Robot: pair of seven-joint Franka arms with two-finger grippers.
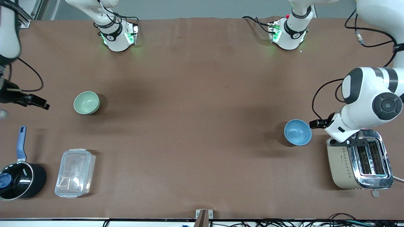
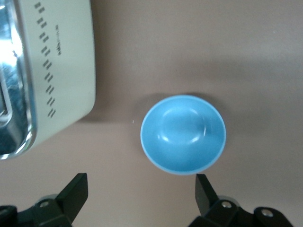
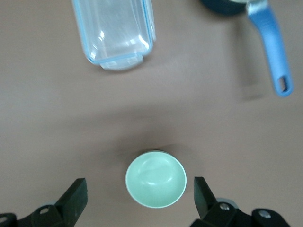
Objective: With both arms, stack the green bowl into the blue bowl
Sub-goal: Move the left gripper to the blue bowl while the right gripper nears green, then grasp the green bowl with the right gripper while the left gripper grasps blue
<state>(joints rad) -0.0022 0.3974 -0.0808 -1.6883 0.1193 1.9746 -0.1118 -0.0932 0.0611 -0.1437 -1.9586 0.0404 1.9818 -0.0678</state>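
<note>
The green bowl [image 1: 86,102] sits toward the right arm's end, between the spread fingers of the right gripper [image 3: 140,198] above it. The blue bowl [image 1: 297,132] sits beside the toaster [image 1: 359,164]; the left gripper [image 2: 142,194] hangs over it, released.

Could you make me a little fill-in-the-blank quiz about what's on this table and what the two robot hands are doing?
1. The small round pale mint-green bowl sits toward the ____ arm's end of the table.
2. The small round sky-blue bowl stands beside the cream and chrome ____.
3. The left gripper and right gripper both have their fingers ____.

Missing words: right; toaster; open
</note>
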